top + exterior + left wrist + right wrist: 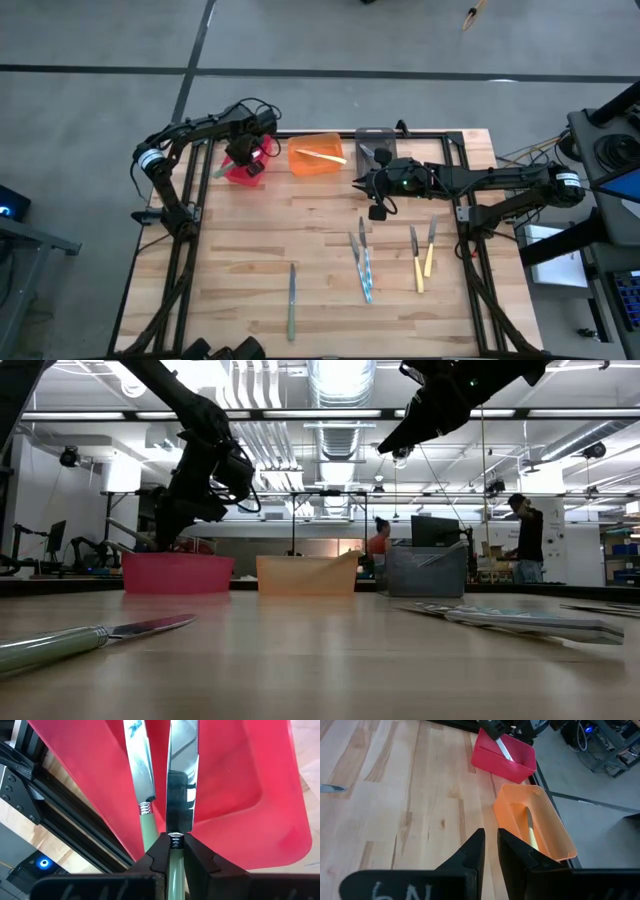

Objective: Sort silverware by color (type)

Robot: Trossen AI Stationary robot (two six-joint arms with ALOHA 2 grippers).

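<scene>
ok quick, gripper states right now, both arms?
Left gripper: shut on a green-handled knife, over the red bin.
Right gripper: nearly shut, holding nothing, above the table near the orange bin.

Three bins stand in a row along the 12 o'clock edge of the wooden table (250, 290): red bin (243, 172), orange bin (316, 158), grey bin (376, 147). Beyond the table, a person (527, 540) stands among workstations.
</scene>
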